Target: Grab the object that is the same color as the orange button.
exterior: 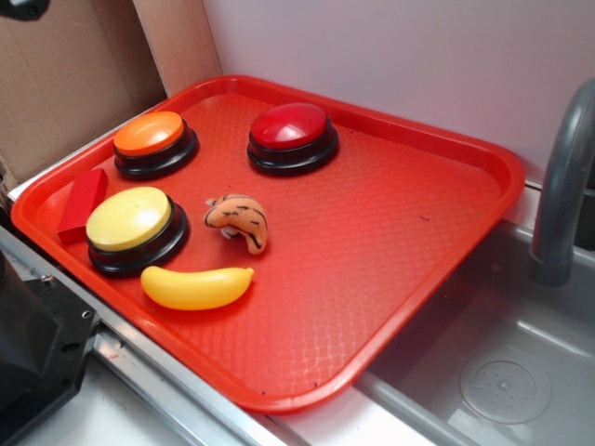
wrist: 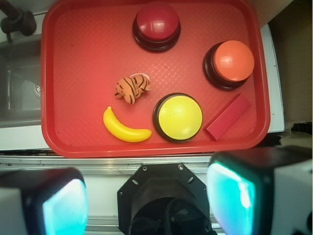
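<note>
My pincer is released, its two pads wide apart, above the near edge of the red tray. Nearest on the tray lies the banana, with the yellow button just behind it. The plush tiger lies right of that button, apart from it. A red block is at the left. Farther stand the orange button and the red button.

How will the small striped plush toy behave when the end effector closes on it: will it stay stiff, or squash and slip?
The striped plush toy looks soft and fuzzy, so it will probably squash rather than stay stiff. It seems small and stuffed, so likely light. Its curved, lumpy body lies flat on the red tray, so it should hardly roll; the fabric probably grips better than the glossy banana would.
</note>
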Controlling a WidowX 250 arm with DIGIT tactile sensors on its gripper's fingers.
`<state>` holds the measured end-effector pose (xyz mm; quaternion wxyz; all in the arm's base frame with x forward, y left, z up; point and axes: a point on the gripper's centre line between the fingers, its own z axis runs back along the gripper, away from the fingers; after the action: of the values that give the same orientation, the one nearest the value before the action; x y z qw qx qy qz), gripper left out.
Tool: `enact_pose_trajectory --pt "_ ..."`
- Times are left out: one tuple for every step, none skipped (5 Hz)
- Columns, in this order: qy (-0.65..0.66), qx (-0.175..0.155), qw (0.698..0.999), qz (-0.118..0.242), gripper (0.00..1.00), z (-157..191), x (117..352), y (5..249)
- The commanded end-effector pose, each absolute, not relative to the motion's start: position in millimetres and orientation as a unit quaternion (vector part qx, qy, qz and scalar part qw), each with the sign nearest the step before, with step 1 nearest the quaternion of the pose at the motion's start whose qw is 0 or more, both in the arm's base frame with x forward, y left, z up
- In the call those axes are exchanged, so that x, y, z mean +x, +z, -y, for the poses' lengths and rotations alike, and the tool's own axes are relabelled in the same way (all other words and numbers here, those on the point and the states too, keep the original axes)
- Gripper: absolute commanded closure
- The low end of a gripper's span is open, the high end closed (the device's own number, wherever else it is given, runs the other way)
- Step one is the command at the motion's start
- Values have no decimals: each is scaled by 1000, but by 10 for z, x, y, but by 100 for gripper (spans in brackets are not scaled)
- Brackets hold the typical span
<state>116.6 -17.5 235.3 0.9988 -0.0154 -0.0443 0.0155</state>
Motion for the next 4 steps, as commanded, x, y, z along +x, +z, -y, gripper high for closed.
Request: enact_pose_trajectory --pt "16 -15 999 44 0 175 1166 2353" --pt "107 -45 992 39 0 184 1262 2232" --pt "224 -60 972 29 0 170 1431 2026" --pt "340 -101 932 72 0 156 1598 1755"
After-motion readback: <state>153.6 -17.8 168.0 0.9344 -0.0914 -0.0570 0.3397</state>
